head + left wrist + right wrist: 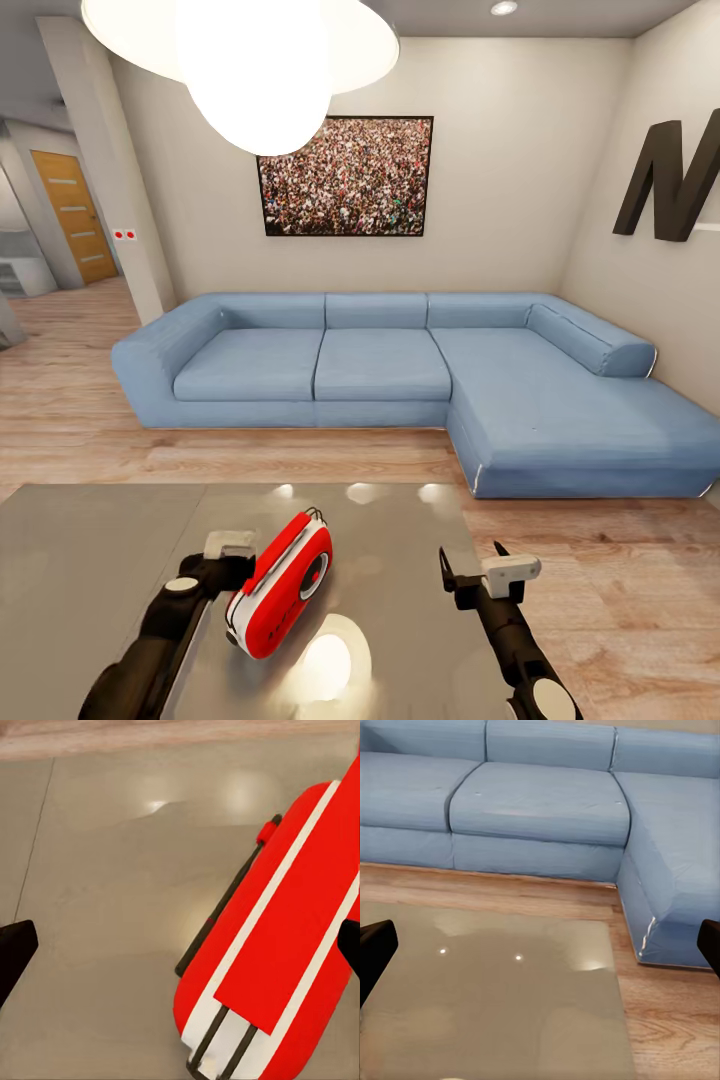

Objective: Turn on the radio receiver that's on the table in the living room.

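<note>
Red radio (282, 585) lying tilted on grey table (90, 560), blue sofa (400, 375) beyond. Left gripper (228, 556) just beside radio's left, fingers spread wide, not gripping. Right gripper (487, 570) well apart over table, fingers also wide.

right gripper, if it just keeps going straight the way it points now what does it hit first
Probably the table: the right gripper points forward and down over its bare grey top, with floor and the blue sofa beyond. The steepness is hard to judge, so it might clear the far edge.

Red radio receiver (280, 598), tilted, on grey table (90, 560)
</note>
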Tool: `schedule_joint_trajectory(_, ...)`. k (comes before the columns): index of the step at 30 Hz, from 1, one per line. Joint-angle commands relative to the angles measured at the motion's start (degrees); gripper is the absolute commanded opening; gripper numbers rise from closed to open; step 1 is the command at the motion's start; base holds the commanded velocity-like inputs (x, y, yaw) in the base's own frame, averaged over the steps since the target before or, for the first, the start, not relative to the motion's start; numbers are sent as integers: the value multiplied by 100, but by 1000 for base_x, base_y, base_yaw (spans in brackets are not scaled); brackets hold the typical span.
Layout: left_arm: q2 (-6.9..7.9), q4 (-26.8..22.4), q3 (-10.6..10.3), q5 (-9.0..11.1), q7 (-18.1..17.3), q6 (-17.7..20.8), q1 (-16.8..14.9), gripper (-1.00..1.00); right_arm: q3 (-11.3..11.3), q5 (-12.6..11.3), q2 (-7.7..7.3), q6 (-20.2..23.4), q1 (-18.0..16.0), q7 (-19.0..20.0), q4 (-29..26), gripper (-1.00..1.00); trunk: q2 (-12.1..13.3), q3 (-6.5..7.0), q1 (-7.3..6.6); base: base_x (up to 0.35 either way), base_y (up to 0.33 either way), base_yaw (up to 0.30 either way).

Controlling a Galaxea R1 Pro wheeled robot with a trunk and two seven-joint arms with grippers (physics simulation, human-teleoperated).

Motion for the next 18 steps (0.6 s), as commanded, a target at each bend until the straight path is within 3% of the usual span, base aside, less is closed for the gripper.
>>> schedule_joint_trajectory(1,0,120,2,0,4,3,-111,100,0,0,0,0,-1,0,0,100,0,0,0,0,0,0)
schedule_joint_trajectory(7,-34,545,5,4,16,21,-552,100,1,0,1,0,-2,0,0,100,0,0,0,0,0,0)
schedule_joint_trajectory(9,-141,706,5,3,13,35,-713,100,1,0,1,0,-1,0,0,100,0,0,0,0,0,0)
schedule_joint_trajectory(13,-316,818,0,-5,11,42,-811,100,1,5,1,0,-2,0,0,100,0,0,0,0,0,0)
schedule_joint_trajectory(18,-373,835,-3,-8,11,44,-834,100,1,3,1,0,0,0,0,100,0,0,0,0,0,0)
